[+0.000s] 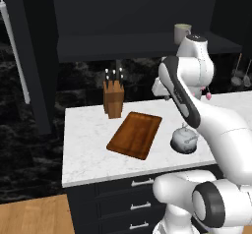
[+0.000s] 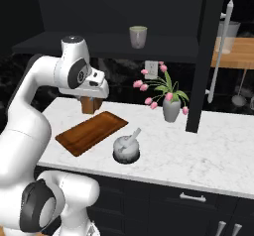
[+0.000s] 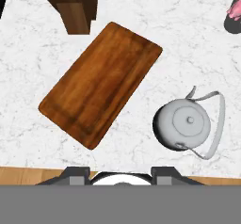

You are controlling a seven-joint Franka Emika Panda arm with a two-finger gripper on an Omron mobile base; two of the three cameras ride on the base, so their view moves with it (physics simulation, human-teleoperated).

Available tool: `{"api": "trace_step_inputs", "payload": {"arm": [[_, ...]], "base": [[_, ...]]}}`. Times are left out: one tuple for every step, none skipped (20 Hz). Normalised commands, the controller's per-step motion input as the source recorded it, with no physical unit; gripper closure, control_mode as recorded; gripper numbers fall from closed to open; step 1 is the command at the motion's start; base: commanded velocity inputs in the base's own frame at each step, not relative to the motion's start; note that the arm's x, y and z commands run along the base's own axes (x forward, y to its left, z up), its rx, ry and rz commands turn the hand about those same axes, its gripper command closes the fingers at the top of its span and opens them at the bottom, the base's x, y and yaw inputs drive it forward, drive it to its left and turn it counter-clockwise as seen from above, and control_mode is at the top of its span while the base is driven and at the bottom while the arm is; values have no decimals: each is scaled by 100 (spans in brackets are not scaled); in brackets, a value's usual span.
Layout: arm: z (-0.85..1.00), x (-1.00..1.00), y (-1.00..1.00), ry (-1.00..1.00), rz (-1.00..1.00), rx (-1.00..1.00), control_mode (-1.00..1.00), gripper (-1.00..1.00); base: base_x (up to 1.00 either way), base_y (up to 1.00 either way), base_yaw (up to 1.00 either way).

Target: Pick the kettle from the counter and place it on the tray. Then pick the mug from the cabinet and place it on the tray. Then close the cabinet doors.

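We look at a dark kitchen with a white marble counter [image 1: 88, 144] over dark drawers, and above it the black cabinet [image 2: 114, 44] with its doors swung apart. Our gripper [image 2: 94, 95] hangs high over the counter and holds nothing. In the hand view only the finger bases show at the bottom edge, so we cannot tell how wide the jaws stand.

The kettle [image 3: 183, 123] sits on the marble below the jaws and a little to one side, its thin handle [image 3: 214, 119] tilted away from the lid knob. The tray [image 3: 101, 84] lies just beside it on the other side, near but not touching, and bare. A knife block [image 1: 113, 98] stands beyond the tray, and a vase with pink flowers [image 2: 170, 106] beyond the kettle. The mug [image 2: 138, 36] waits on the cabinet shelf, well above the jaws.

We judge the step in hand is the reach for the kettle. To do it well, we should first bring the jaws over the kettle's middle, turn the hand so the fingers cross the handle or the knob, and then go down slowly with the jaws spread.

We can read no brand, label or writing anywhere.
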Motion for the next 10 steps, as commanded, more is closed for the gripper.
{"api": "trace_step_inputs", "payload": {"arm": [[0, -1, 0, 0, 0, 0, -100, -100], [0, -8, 0, 0, 0, 0, -100, -100], [-11, -31, -10, -1, 0, 0, -100, -100], [-15, -47, -15, -6, 0, 0, -100, -100], [-20, -76, -20, -29, 0, 4, -100, -100], [-20, -91, -22, -43, 0, 4, -100, -100], [-24, -86, -27, -37, 0, 5, -100, -100], [-20, -81, -27, -33, 0, 2, -100, -100], [-18, -70, -32, -29, 0, 4, -100, -100], [-23, -66, -37, -26, 0, 4, -100, -100]], "base": [[0, 0, 0], [0, 0, 0], [0, 0, 0], [0, 0, 0], [0, 0, 0], [0, 0, 0], [0, 0, 0], [0, 0, 0], [0, 0, 0], [0, 0, 0]]}}
